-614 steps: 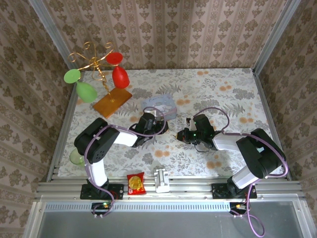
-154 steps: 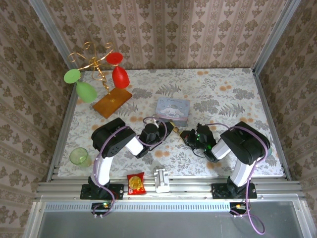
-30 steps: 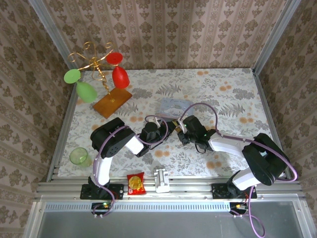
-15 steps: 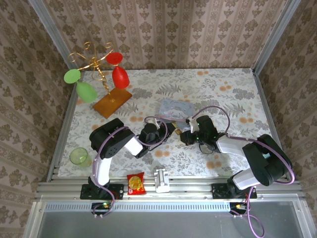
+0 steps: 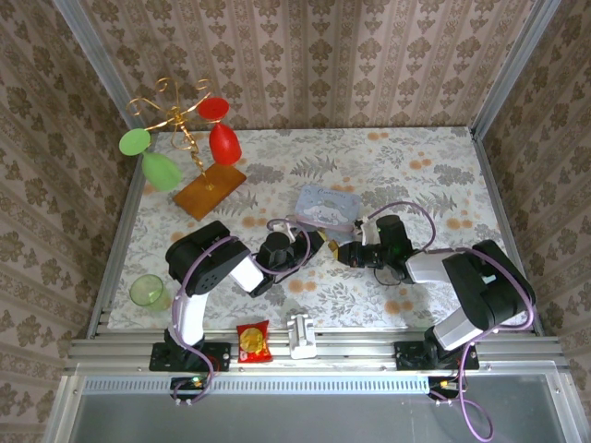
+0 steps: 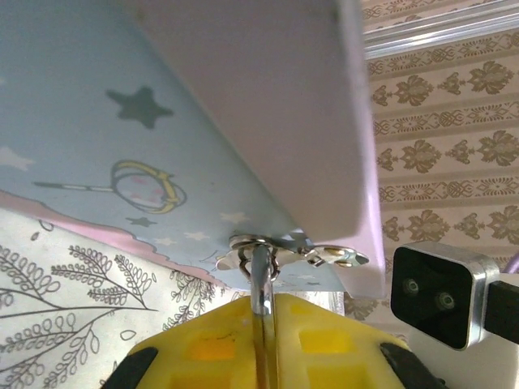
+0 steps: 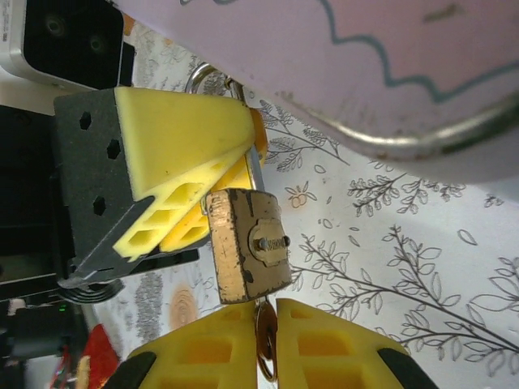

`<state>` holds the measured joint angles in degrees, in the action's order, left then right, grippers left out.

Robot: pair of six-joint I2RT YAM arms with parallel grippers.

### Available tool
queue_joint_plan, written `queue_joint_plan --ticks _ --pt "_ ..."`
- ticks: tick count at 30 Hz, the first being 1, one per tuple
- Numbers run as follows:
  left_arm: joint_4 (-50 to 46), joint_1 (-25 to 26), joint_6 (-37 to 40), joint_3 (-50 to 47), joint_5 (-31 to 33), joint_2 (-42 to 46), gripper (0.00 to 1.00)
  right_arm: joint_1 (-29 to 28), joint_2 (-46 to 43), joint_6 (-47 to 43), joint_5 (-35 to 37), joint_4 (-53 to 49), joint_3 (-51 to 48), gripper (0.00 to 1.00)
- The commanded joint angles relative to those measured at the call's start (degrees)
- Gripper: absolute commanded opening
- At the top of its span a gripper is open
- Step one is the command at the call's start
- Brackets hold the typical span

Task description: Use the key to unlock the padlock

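Floral table (image 5: 434, 175), top: padlock (image 5: 328, 245) is hanging between left gripper (image 5: 316, 244) and right gripper (image 5: 345, 255), by the tin (image 5: 325, 205). Left wrist: left is clamping the shackle (image 6: 259, 275). Right wrist: right is pinching the key (image 7: 264, 339); I'm seeing only its bow, the blade already in the keyway (image 7: 270, 242).

Bright, even light, soft shadows on the desk (image 5: 416, 166); just above the left hand (image 6: 263, 348) the tin (image 6: 243, 97) blurs, washed pale, while the wallpaper (image 6: 438, 154) beyond looks sharper
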<state>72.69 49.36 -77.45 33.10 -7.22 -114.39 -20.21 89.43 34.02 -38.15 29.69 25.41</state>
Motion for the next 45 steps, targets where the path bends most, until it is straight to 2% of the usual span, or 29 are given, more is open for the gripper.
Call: queue_joint_plan --ticks 1,4,7,9,12,16,19,22,27,31,35,37,39,45 --pt "1.08 -0.41 5.82 -1.88 2.57 0.91 0.12 1.25 1.88 5.58 -4.90 5.64 -0.61 0.11" --pt "-0.05 -0.76 7.32 -2.69 3.38 1.06 0.21 1.13 1.42 4.08 -2.95 1.92 -1.10 0.11" --pt "-1.42 -0.66 9.05 -2.50 3.09 0.81 0.17 1.10 1.00 3.16 -1.87 -1.35 -1.17 0.11" --pt "-4.92 -0.03 10.97 -2.34 3.87 2.24 0.22 1.12 0.94 3.23 -1.06 -4.28 -0.41 0.11" --pt "-14.83 0.99 16.34 -1.79 6.41 7.87 0.28 1.36 1.23 5.55 0.52 -8.45 0.61 0.11" --pt "-33.29 1.58 26.47 1.96 8.72 15.96 0.37 1.88 1.37 8.41 1.35 -10.72 0.36 0.12" --pt "-41.43 2.00 33.79 6.24 8.24 17.32 0.39 2.43 1.67 8.78 2.14 -14.10 0.93 0.13" --pt "-55.23 3.11 42.93 16.46 5.93 13.45 0.43 2.60 2.69 8.01 3.19 -17.17 2.10 0.14" --pt "-56.32 3.93 45.26 19.61 5.74 9.31 0.41 2.61 1.76 7.20 4.02 -17.65 1.58 0.16" --pt "-58.84 6.57 47.43 19.90 10.27 9.65 0.38 2.72 2.07 6.51 3.98 -19.12 2.03 0.18" --pt "-60.58 7.39 47.31 20.74 11.29 9.10 0.36 3.53 2.58 6.74 5.01 -20.47 2.10 0.27" --pt "-58.53 6.53 45.99 20.46 9.72 7.82 0.32 3.64 2.73 6.56 6.95 -22.08 2.36 0.32" --pt "-56.41 5.72 44.82 19.67 8.80 7.16 0.28 3.68 1.92 6.20 8.51 -23.02 2.22 0.32" --pt "-54.96 5.59 44.20 18.20 8.46 10.26 0.27 3.36 -4.29 4.04 16.23 -29.22 3.51 0.37"
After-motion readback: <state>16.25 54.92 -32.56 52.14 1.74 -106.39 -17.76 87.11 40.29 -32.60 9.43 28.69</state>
